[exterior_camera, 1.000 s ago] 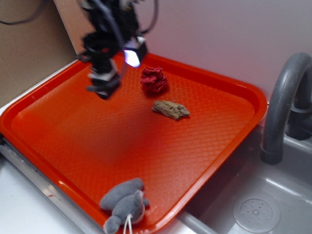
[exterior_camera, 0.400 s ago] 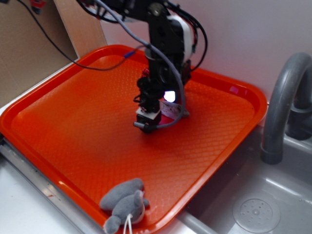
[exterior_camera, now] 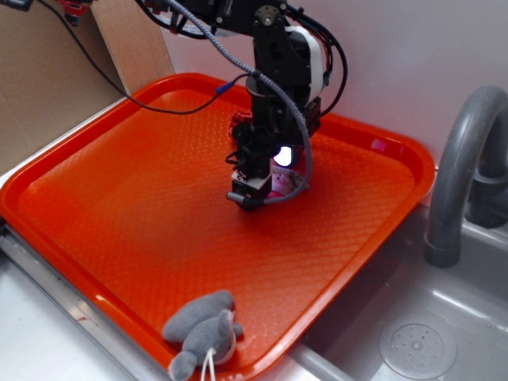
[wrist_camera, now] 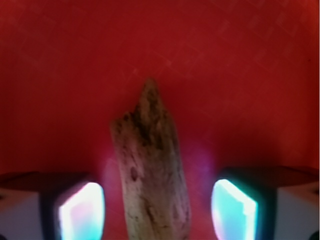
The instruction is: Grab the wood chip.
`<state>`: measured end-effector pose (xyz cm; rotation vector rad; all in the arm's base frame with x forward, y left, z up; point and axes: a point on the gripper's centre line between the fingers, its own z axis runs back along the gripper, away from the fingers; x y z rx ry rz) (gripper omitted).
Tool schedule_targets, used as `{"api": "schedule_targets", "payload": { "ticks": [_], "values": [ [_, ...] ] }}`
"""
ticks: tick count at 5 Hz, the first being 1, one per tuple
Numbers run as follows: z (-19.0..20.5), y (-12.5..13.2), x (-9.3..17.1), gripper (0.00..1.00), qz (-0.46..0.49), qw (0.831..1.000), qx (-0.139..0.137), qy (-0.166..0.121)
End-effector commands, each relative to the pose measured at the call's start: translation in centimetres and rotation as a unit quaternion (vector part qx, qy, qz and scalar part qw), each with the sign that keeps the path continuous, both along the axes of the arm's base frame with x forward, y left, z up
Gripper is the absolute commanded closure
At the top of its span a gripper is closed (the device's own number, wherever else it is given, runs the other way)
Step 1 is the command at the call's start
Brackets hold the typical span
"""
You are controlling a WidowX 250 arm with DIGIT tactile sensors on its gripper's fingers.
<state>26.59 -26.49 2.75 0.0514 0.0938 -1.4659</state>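
Observation:
In the wrist view the wood chip (wrist_camera: pixel 150 170), tan-brown and rough, lies lengthwise on the red tray between my two glowing fingertips. There are gaps on both sides, so my gripper (wrist_camera: pixel 157 212) is open and not touching it. In the exterior view my gripper (exterior_camera: pixel 255 190) is low over the middle of the orange tray (exterior_camera: pixel 119 214). The arm hides the chip and the dark red ball there.
A grey plush toy (exterior_camera: pixel 202 329) lies at the tray's front edge. A grey faucet (exterior_camera: pixel 460 159) and sink basin (exterior_camera: pixel 421 341) are to the right. A cardboard wall (exterior_camera: pixel 48 87) stands at the back left. A cable trails over the tray's back.
My arm has swung from the tray's back left to its middle and come down over the wood chip, now covering the chip and the red ball. The chip itself has not moved.

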Motion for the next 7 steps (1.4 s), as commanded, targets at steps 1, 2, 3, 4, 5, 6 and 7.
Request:
{"api": "schedule_targets", "payload": {
  "ticks": [1,2,3,4,5,6,7],
  "values": [
    [-0.5,-0.3,-2.6,1.00,-0.024,1.000,0.010,0.002],
    [0.3,-0.2,-2.6,1.00,-0.005,1.000,0.000,0.000],
    [4.2,1.3,-3.1,1.00,0.119,0.992,-0.021,-0.021],
    [7.7,2.5,-3.4,1.00,0.224,0.974,-0.008,-0.025],
    [11.0,5.4,-3.7,1.00,0.344,0.938,-0.024,-0.029],
    [14.4,9.3,-4.8,1.00,0.458,0.888,-0.039,-0.024],
    [17.7,11.9,-6.5,1.00,0.566,0.823,-0.038,-0.026]
  ]
}}
